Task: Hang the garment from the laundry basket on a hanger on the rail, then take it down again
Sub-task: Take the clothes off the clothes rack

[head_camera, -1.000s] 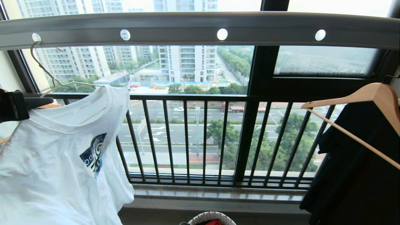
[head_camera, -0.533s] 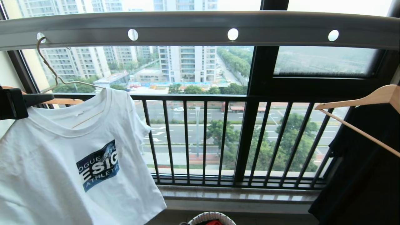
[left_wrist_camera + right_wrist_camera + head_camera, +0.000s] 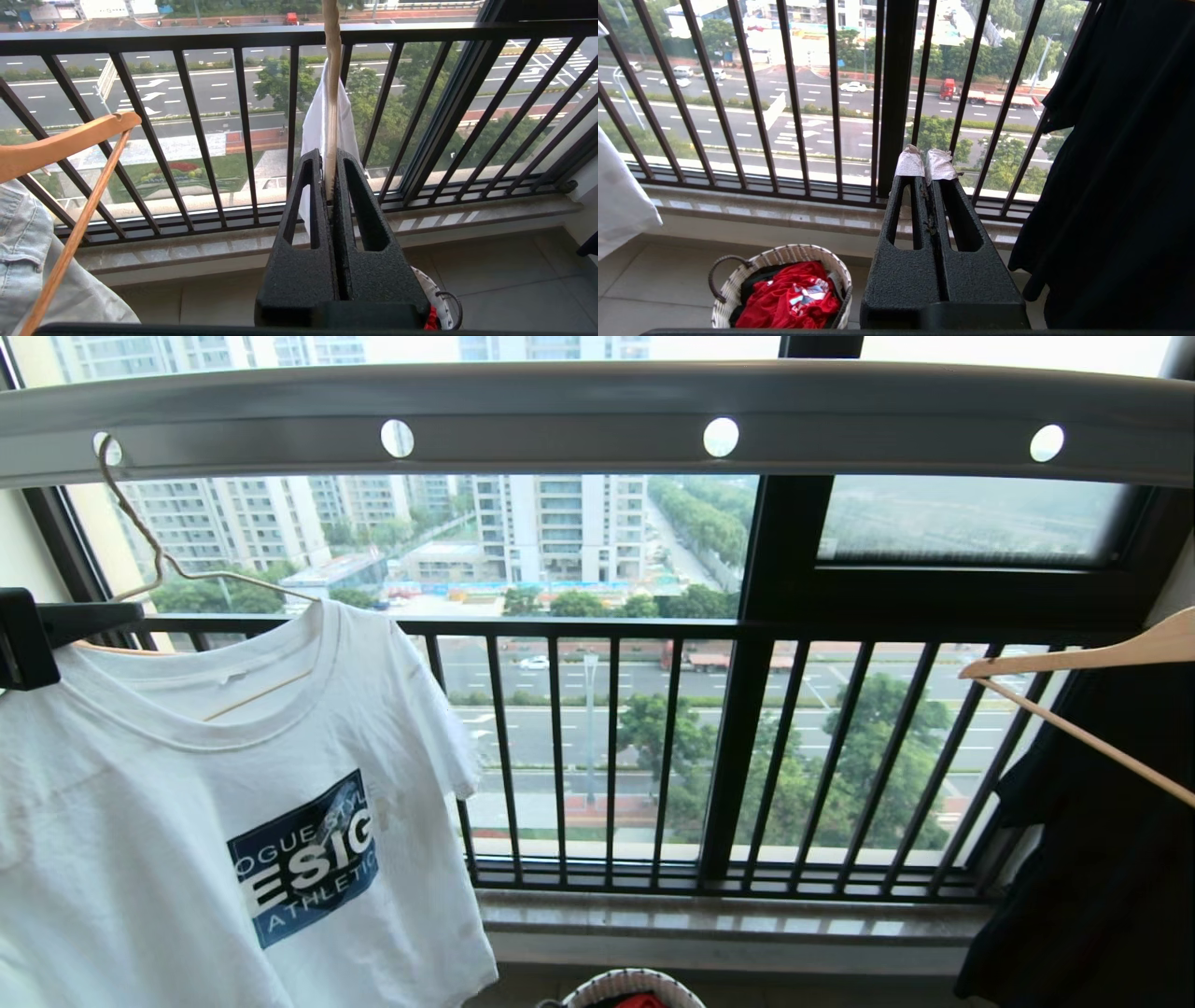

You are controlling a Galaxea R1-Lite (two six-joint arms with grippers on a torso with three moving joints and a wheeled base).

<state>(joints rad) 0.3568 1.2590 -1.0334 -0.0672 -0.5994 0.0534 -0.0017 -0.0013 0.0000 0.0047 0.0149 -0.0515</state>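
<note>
A: T-shirt (image 3: pixel 233 803) first. Where is it hanging?

B: Near the left end of the rail (image 3: pixel 597 420), draped over the thin cream wire hanger (image 3: pixel 149 560), whose hook sits in the leftmost round hole. The shirt is white short-sleeved cotton with a crew neck and a dark blue square print on the chest, and it falls flat.

A: And the left claw (image 3: pixel 331 177)?

B: Its black, rough-textured fingers are pressed together on the hanger's cream end, with white cloth showing just beyond them. I'd judge that grip is there to steady or steer the hanger while its hook rests in the hole.

A: The right claw (image 3: pixel 927 168)?

B: Its fingers are together on nothing, their tips wrapped in white tape. It hangs low, above the floor near the laundry basket (image 3: pixel 780 261), apparently parked.

A: What is in the basket?

B: A red cloth (image 3: pixel 789 294) over something dark. The basket is round and woven, white with dark flecks and black loop handles, and it stands on the tiled floor below the window sill.

A: Anything else on the rail?

B: A thicker wooden hanger (image 3: pixel 1074 658) toward the right end, carrying a black garment (image 3: pixel 1092 859).
</note>
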